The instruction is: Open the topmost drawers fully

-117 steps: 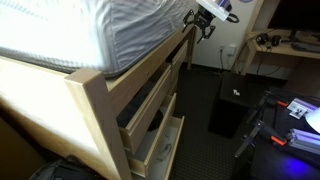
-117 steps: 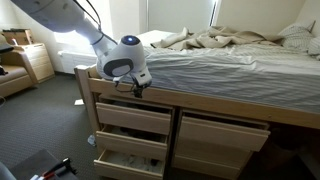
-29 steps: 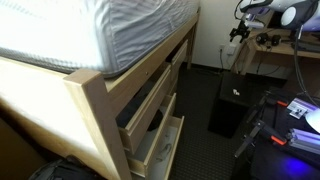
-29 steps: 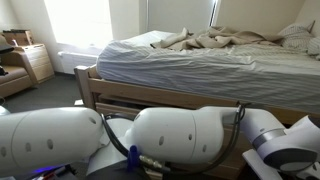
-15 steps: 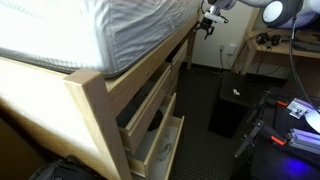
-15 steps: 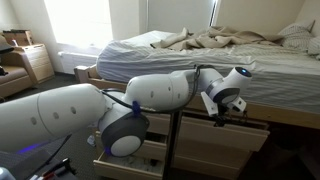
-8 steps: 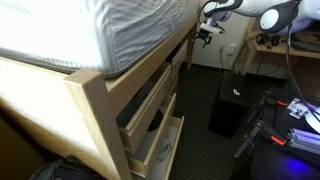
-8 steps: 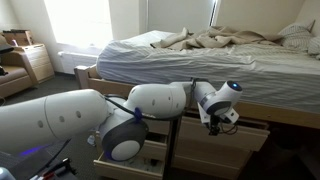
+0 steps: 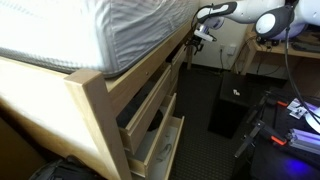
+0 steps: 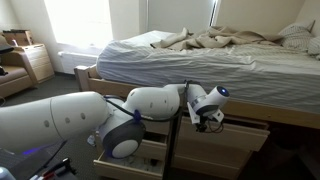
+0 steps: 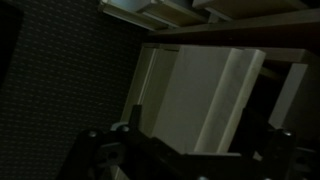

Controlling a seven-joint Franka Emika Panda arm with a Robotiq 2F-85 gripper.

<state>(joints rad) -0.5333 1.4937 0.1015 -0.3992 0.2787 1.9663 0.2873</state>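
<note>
- While the robot arm [image 10: 60,125] hides much of the bed frame to the left of the centre post [image 10: 174,162], the left topmost drawer [image 9: 135,120] shows in an exterior view as drawn partway out, with a dark gap above its front. I judge it short of full travel.
- Below it, also left of the centre post, a lower drawer [image 9: 158,152] stands pulled out further. It is no part of the job.
- Just right of the centre post, the gripper [image 10: 208,121] sits at the upper edge of the right topmost drawer [image 10: 228,130], close against its front. Whether it touches the wood I cannot tell.
- In the wrist view the fingers [image 11: 92,145] stand wide apart with nothing clasped. The right topmost drawer's pale front fills the space ahead of them.
- Right of the centre post, that drawer looks partly out from the frame. By my reading its pull is not finished.
- As a judgement of progress, both top drawers are part open. Both need drawing out to their full reach.
</note>
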